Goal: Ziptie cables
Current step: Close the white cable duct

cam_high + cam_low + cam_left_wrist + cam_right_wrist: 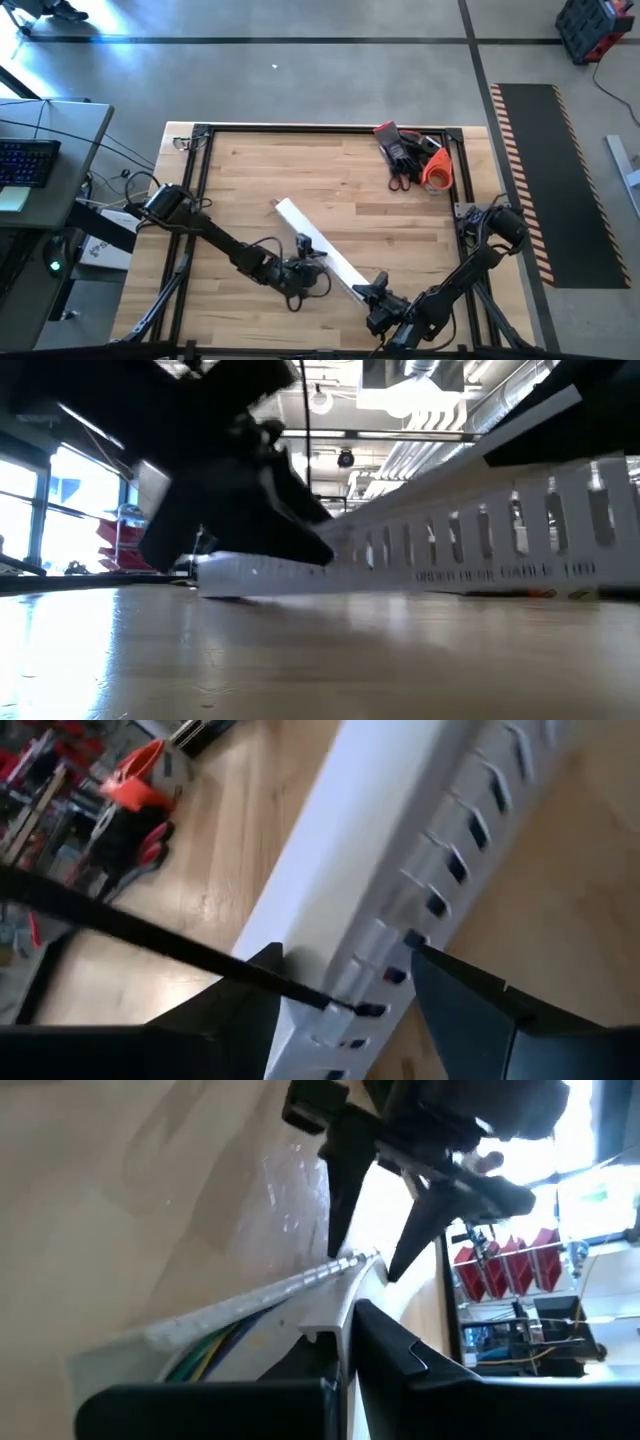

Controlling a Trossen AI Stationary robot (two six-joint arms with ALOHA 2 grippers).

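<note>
The cables [215, 1348] are seen in the right wrist view as green, yellow and dark strands lying inside the white channel [322, 254], at the end nearest the right arm. The channel lies aslant on the counter [260, 180], towards its near edge, its slotted wall shown clearly in the low view [480, 545].

The right tool [345, 1342] is pressed together on the channel's wall at that end, so that the strip is steadied. The left tool [345, 1005] is placed over the channel farther along, its fingers [455, 1005] spread to either side of the slotted wall without being closed on it. A thin dark strand [150, 935], probably a ziptie though the view is too poor to be sure, is seen running across to a slot between those fingers. In the right wrist view the left tool [375, 1260] is shown from the front, tips down on the channel's edge.

The step in hand is judged to be the threading or seating of the tie at a slot, with no finished tie to be seen. The next move calls for a fine closing of the left tool on the thin strand and a pull through the slot, while the channel is held fast.

A heap of red, black and orange tools [412, 155] lies well apart at the far right corner.
</note>
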